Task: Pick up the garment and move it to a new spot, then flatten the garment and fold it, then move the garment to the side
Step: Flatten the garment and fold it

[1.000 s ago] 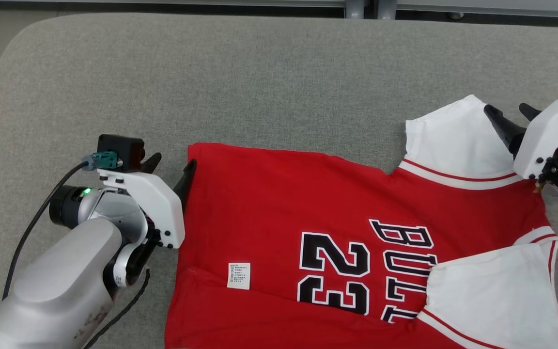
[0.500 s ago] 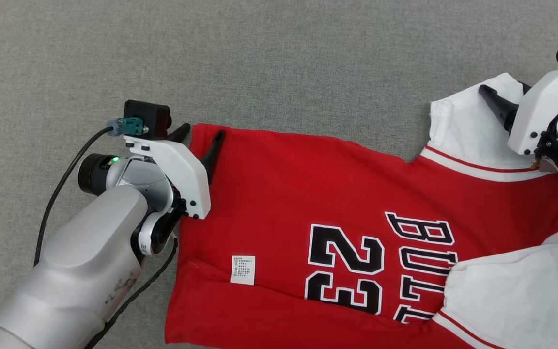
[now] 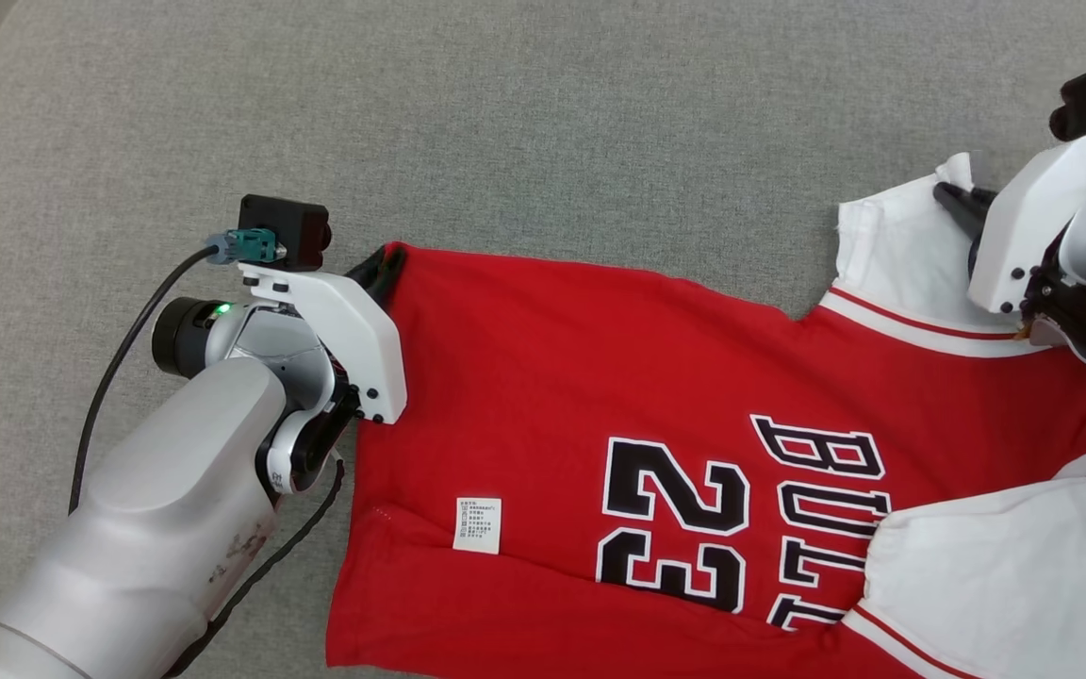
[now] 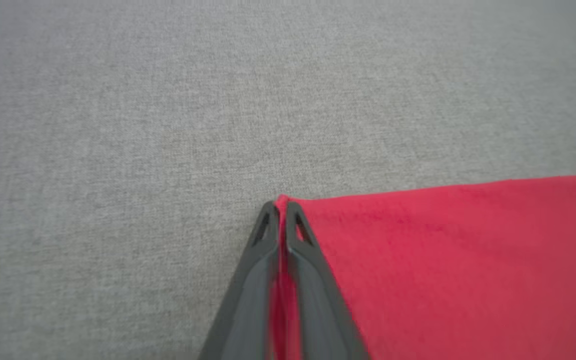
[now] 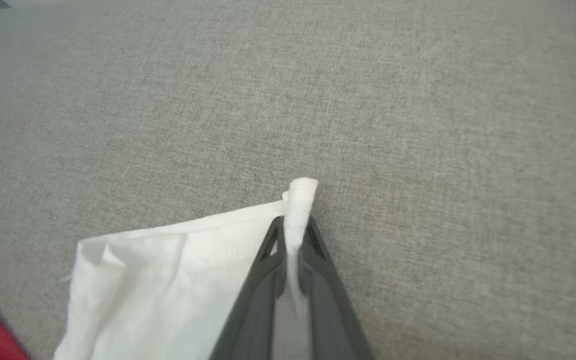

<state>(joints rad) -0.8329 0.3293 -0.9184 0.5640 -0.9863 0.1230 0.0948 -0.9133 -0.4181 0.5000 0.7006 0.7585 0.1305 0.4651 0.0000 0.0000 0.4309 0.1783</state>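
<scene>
- Left end effector (image 3: 385, 262): the fingers are nearly together, pinched on the far hem corner of the garment (image 3: 600, 377). The left wrist view shows a thin sliver of red cloth running up the gap between them. The corner tip is just level with the fingertips.
- Right end effector (image 3: 956, 200): the fingers are likewise close to shut, clamped on the outer corner of the far sleeve (image 3: 892, 255). In the right wrist view a bunched white nub pokes out past the fingertips.
- The garment lies spread on the tabletop (image 3: 552, 123), spanning between the two end effectors. The hem is at the robot's left and the shoulders at its right. The near edge runs out of the bottom of the head view.
- The near sleeve (image 3: 995, 575) is folded in over the chest and covers the end of the lettering (image 3: 816, 500).
- Garment material: smooth red jersey knit, mostly flat, with one long crease across the lower body.
- Both sleeves are white, each joined to the red body by red-and-white striped trim (image 3: 911, 325).
- The lettering is blocky black with a white outline and lies sideways to the head view; "BULL" and "23" are readable.
- A small white rectangular tag (image 3: 478, 524) lies flat on the red, near the hem end.
- Tabletop: grey woven cover with a fine matte weave and a rounded corner at the far left.
- End effector fingers: long, dark grey and tapering, with triangular cut-outs near the tips.
- The left arm has a white housing, a silver forearm and a black cable (image 3: 119, 349).
</scene>
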